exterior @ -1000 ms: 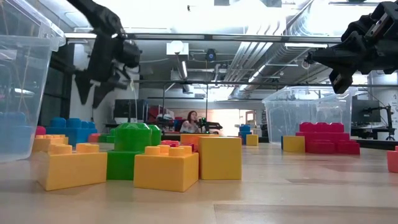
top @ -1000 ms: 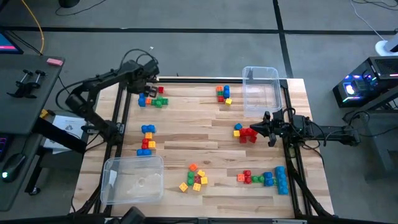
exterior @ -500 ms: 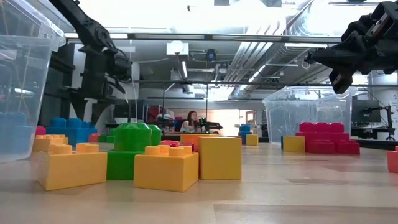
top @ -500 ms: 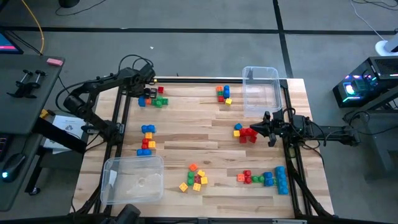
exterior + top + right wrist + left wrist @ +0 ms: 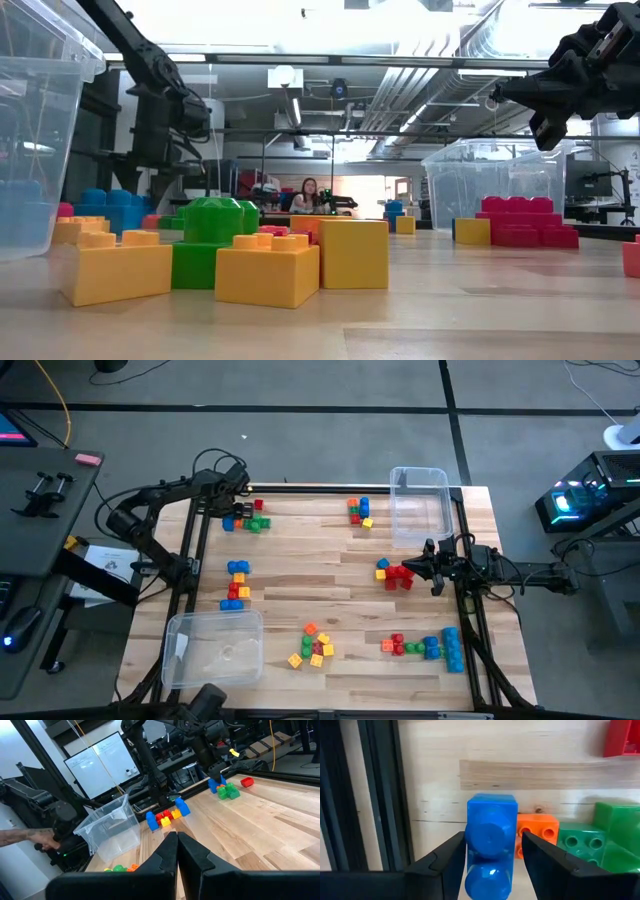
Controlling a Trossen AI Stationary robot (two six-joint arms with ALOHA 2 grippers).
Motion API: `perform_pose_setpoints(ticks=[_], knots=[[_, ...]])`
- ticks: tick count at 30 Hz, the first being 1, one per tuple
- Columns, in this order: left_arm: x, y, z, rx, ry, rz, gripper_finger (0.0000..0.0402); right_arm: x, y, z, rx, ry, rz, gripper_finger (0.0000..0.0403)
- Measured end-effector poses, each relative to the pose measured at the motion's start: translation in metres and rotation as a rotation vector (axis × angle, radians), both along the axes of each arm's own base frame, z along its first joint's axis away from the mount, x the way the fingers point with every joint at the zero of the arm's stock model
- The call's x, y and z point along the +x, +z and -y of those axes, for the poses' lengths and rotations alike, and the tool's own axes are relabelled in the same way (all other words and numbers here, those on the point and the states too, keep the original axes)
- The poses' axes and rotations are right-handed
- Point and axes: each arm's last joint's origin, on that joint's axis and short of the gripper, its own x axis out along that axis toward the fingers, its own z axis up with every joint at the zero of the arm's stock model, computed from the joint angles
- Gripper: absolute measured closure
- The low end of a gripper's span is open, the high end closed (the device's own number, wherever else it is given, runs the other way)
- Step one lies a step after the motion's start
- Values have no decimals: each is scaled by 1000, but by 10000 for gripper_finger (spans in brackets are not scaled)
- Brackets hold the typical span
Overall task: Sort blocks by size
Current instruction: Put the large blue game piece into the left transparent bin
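Wooden table (image 5: 300,575) fills the middle of the high view, with grey floor around it and a workshop with a seated person (image 5: 306,196) beyond it in the low view. Two clear bins sit on the table: one (image 5: 418,506) at the far right corner, the other (image 5: 212,648) at the near left corner. The left arm reaches in over the far left corner; the right arm lies along the right edge, level with the table's middle.

The blocks lie in loose clusters: a group (image 5: 248,518) at the far left, a group (image 5: 359,511) just left of the far bin, a group (image 5: 236,583) at mid-left, a red and blue group (image 5: 397,574) at mid-right, a group (image 5: 312,644) near the front middle, and a group (image 5: 430,645) at the front right.

The left gripper (image 5: 236,510) is down at the far-left cluster, its fingers (image 5: 545,862) parted to either side of a blue block (image 5: 490,845); whether they press on it cannot be told. An orange block (image 5: 537,831) and a green block (image 5: 592,845) sit just beside the blue one.

The right gripper (image 5: 428,567) hovers just beside the red and blue group, fingers (image 5: 162,856) closed together and holding nothing
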Motion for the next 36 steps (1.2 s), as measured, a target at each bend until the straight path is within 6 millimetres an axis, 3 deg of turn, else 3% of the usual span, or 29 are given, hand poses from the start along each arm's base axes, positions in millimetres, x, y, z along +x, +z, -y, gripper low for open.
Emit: perform_pose_setpoints(ticks=[7,14,16,21,25,28,30,36], knots=[[2,-8,-3,-30,-23,-26,227,0,0,0,0,0,0,398],[-1,-2,-1,-14,-12,-6,318,0,0,0,0,0,0,398],[-2,1,-1,-8,-11,16,323,0,0,0,0,0,0,398],[-3,30,-1,64,-18,74,323,0,0,0,0,0,0,398],[-3,72,3,203,-35,165,323,0,0,0,0,0,0,398],[1,102,21,275,-103,296,323,0,0,0,0,0,0,398],[8,118,43,267,-212,419,323,0,0,0,0,0,0,398],[25,154,148,89,-615,724,323,0,0,0,0,0,0,398]])
